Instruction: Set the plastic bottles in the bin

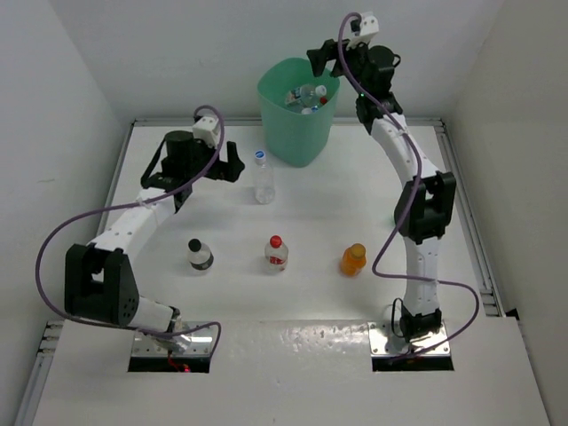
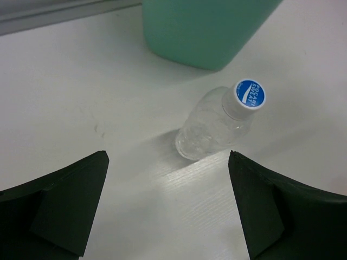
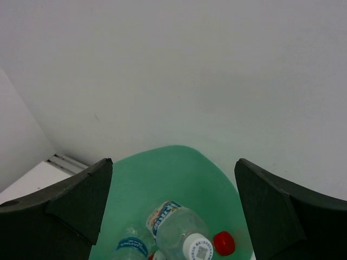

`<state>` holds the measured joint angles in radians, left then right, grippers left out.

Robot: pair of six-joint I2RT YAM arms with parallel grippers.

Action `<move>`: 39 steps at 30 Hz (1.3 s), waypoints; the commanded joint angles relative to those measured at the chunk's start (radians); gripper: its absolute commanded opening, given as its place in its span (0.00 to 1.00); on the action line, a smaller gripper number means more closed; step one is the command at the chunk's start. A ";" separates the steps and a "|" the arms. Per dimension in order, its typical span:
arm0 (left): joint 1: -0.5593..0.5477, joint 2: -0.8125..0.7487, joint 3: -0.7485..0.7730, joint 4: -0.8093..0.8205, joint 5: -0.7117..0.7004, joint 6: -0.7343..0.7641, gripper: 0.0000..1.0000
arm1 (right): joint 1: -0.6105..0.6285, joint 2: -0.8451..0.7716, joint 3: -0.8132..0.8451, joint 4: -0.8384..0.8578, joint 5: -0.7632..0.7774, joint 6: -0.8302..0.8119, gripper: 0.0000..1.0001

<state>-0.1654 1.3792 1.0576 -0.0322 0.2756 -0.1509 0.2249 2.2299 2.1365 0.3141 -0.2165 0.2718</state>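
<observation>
with left tool [image 2: 167,160] spread wide, centre on blue-capped bottle [image 2: 214,122] standing on table [image 2: 81,97] just before bin [image 2: 206,32]; pinch low on the clear body. move right tool [image 3: 173,162], spread and empty over bin, aside.

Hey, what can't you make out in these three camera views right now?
- How many bottles are in the bin: too small in the top view; the right wrist view's bottom edge cuts them off.
- Label text on the black-capped bottle and red-capped bottle: too small in the top view.
- The bin's rim in the left wrist view: cut off by the top edge.
</observation>
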 commanded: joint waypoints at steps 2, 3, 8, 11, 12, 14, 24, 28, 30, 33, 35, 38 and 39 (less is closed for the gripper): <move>-0.054 0.079 0.059 0.075 0.001 0.056 1.00 | -0.039 -0.226 -0.042 0.013 -0.015 0.006 0.92; -0.068 0.110 0.059 0.084 0.001 0.056 1.00 | -0.048 -0.277 -0.085 0.003 -0.033 0.016 0.92; -0.077 0.195 0.111 0.118 0.043 0.080 1.00 | -0.177 -0.493 -0.324 -0.064 -0.116 0.081 0.92; -0.098 0.236 0.137 0.133 0.083 0.080 1.00 | -0.251 -0.603 -0.503 -0.102 -0.170 0.046 0.92; -0.108 0.247 0.146 0.144 0.083 0.080 1.00 | -0.265 -0.639 -0.524 -0.130 -0.182 0.037 0.92; -0.120 0.271 0.156 0.155 0.096 0.080 1.00 | -0.306 -0.676 -0.573 -0.167 -0.198 0.033 0.92; -0.140 0.397 0.199 0.199 0.180 0.057 1.00 | -0.450 -0.806 -0.762 -0.259 -0.245 0.030 0.92; -0.164 0.435 0.199 0.242 0.189 0.045 1.00 | -0.467 -0.811 -0.777 -0.277 -0.248 0.023 0.92; -0.177 0.454 0.199 0.290 0.189 -0.013 0.97 | -0.472 -0.814 -0.782 -0.279 -0.248 0.023 0.92; -0.186 0.494 0.228 0.331 0.180 -0.096 0.81 | -0.472 -0.816 -0.791 -0.276 -0.253 0.020 0.92; -0.177 0.494 0.237 0.340 0.171 -0.124 0.67 | -0.472 -0.819 -0.796 -0.280 -0.254 0.012 0.91; -0.149 0.469 0.237 0.341 0.181 -0.154 0.47 | -0.472 -0.828 -0.813 -0.280 -0.258 0.001 0.90; -0.131 0.440 0.248 0.318 0.191 -0.154 0.41 | -0.472 -0.832 -0.816 -0.280 -0.259 -0.003 0.90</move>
<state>-0.3363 1.8816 1.2552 0.2314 0.4416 -0.2497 -0.2455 1.4307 1.3304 0.0067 -0.4572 0.2928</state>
